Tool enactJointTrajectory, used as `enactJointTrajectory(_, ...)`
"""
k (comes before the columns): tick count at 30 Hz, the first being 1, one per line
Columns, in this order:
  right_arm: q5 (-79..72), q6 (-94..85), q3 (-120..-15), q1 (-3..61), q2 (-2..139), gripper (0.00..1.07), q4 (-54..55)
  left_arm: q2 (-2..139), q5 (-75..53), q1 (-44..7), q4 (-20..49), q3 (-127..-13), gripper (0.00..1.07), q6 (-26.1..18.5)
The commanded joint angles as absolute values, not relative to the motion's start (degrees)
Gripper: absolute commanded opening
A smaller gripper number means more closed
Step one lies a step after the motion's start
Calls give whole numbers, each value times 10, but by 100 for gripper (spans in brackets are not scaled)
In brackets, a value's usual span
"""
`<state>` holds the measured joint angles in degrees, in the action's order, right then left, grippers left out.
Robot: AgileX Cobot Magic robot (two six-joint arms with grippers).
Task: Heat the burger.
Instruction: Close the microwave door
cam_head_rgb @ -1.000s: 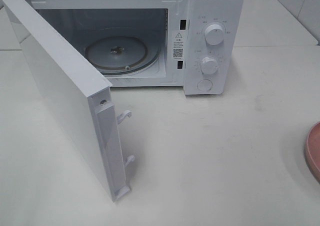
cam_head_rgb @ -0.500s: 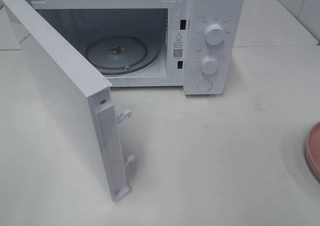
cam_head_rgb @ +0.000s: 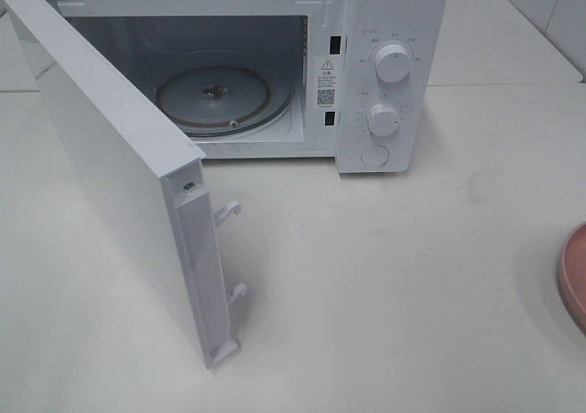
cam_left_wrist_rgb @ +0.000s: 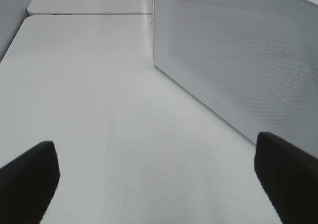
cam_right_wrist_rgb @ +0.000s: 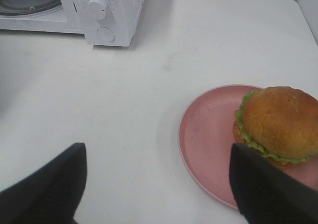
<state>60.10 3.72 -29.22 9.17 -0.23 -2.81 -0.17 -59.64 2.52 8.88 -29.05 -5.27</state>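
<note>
Burger (cam_right_wrist_rgb: 279,123) on pink plate (cam_right_wrist_rgb: 206,134), just beyond wide-open, empty right jaws.

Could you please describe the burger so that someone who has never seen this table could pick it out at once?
Start from the white microwave standing with its door swung open on the white table. To the side of its dials lies a round pink plate, and the burger sits on it. Its golden-brown domed bun with frilly green lettuce is the only food in sight.
</note>
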Motion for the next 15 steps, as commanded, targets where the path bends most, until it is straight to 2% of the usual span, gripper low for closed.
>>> enactJointTrajectory(1, 595, 30, -290, 89, -18, 77, -28, 6, -574, 28, 98, -302, 99, -47)
enactJointTrajectory(4, 595, 30, -290, 89, -18, 77, -28, 25, -552, 28, 96, -312, 96, -49)
enactJointTrajectory(7, 595, 30, -290, 89, -18, 77, -28, 49, -528, 28, 97, -312, 87, -49)
enactJointTrajectory(8, 595, 30, -290, 89, -18, 77, -28, 64, -515, 28, 97, -312, 77, -49)
enactJointTrajectory(9, 595, 30, -290, 89, -18, 77, -28, 64, -515, 28, 97, -312, 77, -49)
enactJointTrajectory(10, 595, 30, -290, 89, -18, 77, -28, 73, -506, 28, 97, -312, 70, -49)
enactJointTrajectory(11, 595, 30, -290, 89, -18, 77, -28, 88, -493, 28, 97, -312, 56, -49)
enactJointTrajectory(12, 595, 30, -290, 89, -18, 77, -28, 88, -493, 28, 97, -312, 56, -49)
enactJointTrajectory(13, 595, 30, -290, 89, -18, 77, -28, 105, -481, 28, 97, -312, 43, -49)
enactJointTrajectory(14, 595, 30, -290, 89, -18, 77, -28, 105, -481, 28, 97, -312, 43, -49)
enactJointTrajectory(15, 595, 30, -290, 89, -18, 77, -28, 116, -475, 28, 97, -312, 35, -49)
